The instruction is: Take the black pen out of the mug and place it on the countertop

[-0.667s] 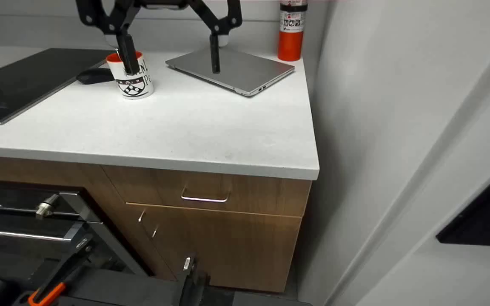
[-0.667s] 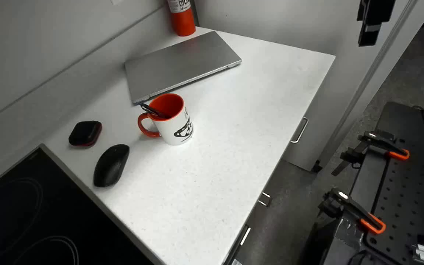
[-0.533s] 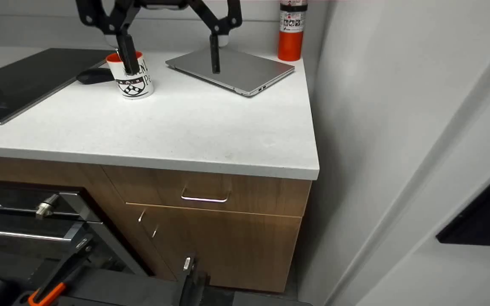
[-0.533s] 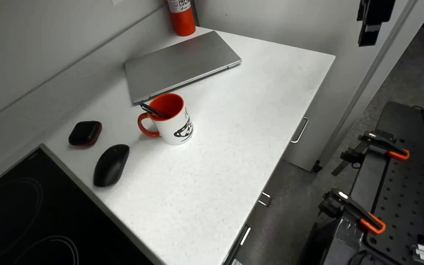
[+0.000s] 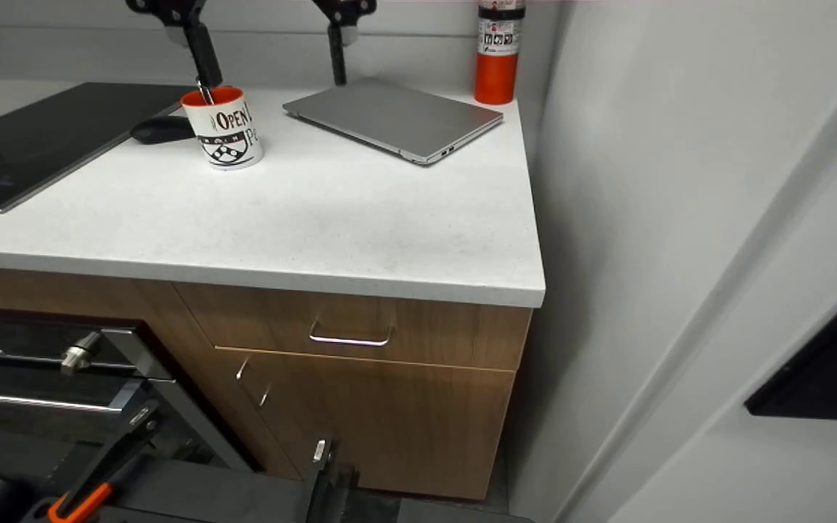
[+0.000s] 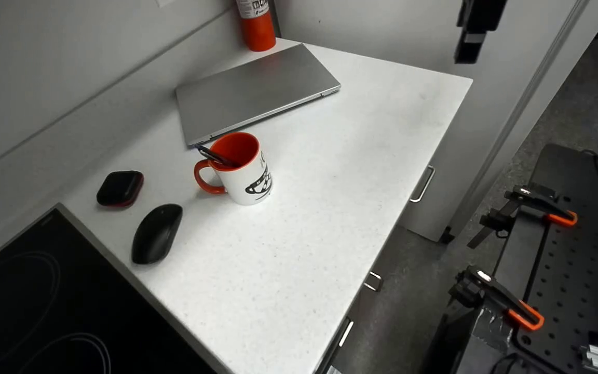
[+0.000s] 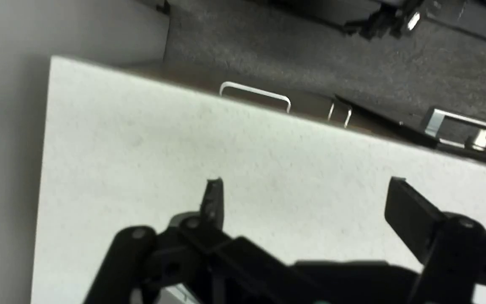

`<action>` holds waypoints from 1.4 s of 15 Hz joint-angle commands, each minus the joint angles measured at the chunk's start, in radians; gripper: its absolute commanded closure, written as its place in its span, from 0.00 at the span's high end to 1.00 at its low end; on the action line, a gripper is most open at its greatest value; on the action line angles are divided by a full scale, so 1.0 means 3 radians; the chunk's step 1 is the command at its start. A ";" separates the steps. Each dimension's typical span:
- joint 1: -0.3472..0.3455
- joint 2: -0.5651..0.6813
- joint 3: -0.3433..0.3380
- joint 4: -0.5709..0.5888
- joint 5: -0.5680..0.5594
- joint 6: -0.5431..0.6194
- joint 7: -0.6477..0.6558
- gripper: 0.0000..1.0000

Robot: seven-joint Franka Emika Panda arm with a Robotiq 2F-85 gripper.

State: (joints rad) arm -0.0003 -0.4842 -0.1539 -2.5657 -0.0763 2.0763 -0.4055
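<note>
The black pen [image 6: 215, 156] leans in the white mug [image 6: 249, 182], its end sticking out over the red rim by the handle. The pen's top [image 5: 205, 93] and the mug [image 5: 224, 134] also show in an exterior view. The mug stands upright on the white countertop [image 5: 360, 218], which shows in the wrist view [image 7: 141, 169] too. My gripper [image 5: 275, 83] is wide open and empty, above the countertop. One finger overlaps the view just above the mug, apart in depth. In the wrist view my gripper [image 7: 306, 180] has only countertop between its fingers; mug and pen are out of that view.
A closed grey laptop [image 6: 257, 93] lies behind the mug. A black mouse [image 6: 157, 234] and a small black case [image 6: 120, 188] lie near the handle side, by the black cooktop [image 6: 34, 306]. A red extinguisher [image 5: 496, 62] stands in the corner by the wall.
My open gripper has shifted up and slightly left in an exterior view, and its finger has shifted left in the matching exterior view. It uncovers the mug's print. Mug and pen have not moved.
</note>
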 commanded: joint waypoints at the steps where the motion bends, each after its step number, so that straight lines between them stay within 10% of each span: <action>1: 0.0287 0.0118 0.0211 0.0148 0.0312 0.0598 0.0095 1.00; 13: 0.0413 0.0373 0.0481 0.0384 0.0294 0.0887 0.0311 1.00; 21: 0.0677 0.1393 0.0572 0.0900 0.0878 0.1786 0.0177 1.00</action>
State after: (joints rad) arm 0.1836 -0.2047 0.0018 -2.4000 0.1246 2.5570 -0.3239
